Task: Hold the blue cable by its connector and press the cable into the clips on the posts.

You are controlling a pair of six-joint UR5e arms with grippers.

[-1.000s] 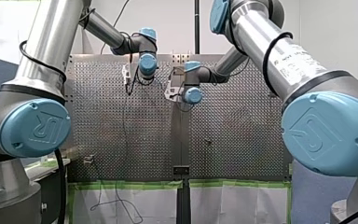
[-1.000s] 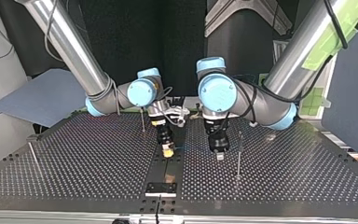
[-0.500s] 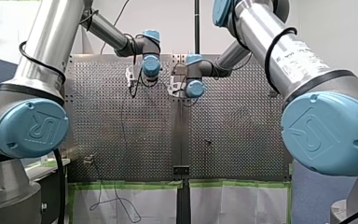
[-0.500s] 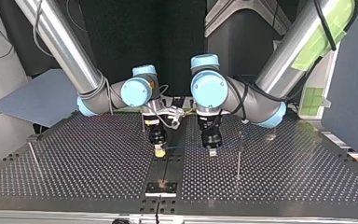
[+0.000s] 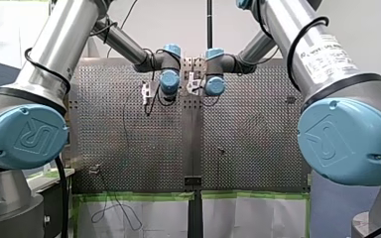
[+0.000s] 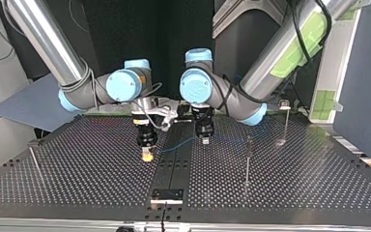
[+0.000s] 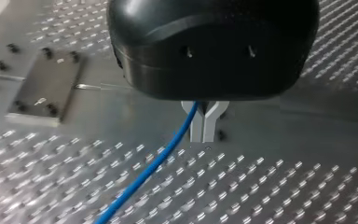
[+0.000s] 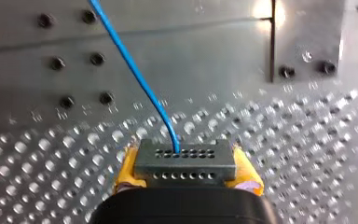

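- Converging in front view: wrists side by side at 12 o'clock of the table [image 5: 253, 129].
- Top view: blue cable [image 6: 176, 144] strung from my right gripper [image 6: 147, 155] to my left gripper [image 6: 205, 140] at its 3 o'clock; post [image 6: 247, 162] bare, so routing looks next; dark backdrop.
- Left wrist view: fingers [image 7: 210, 122] pinched on cable.
- Right wrist view: yellow pads [image 8: 127, 170] clamp connector [image 8: 184, 161].

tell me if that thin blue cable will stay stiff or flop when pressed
Probably floppy: the thin blue cable curves loosely between my right tool and my left tool. Likely light and easily bent; it bends where it leaves the grey perforated connector.
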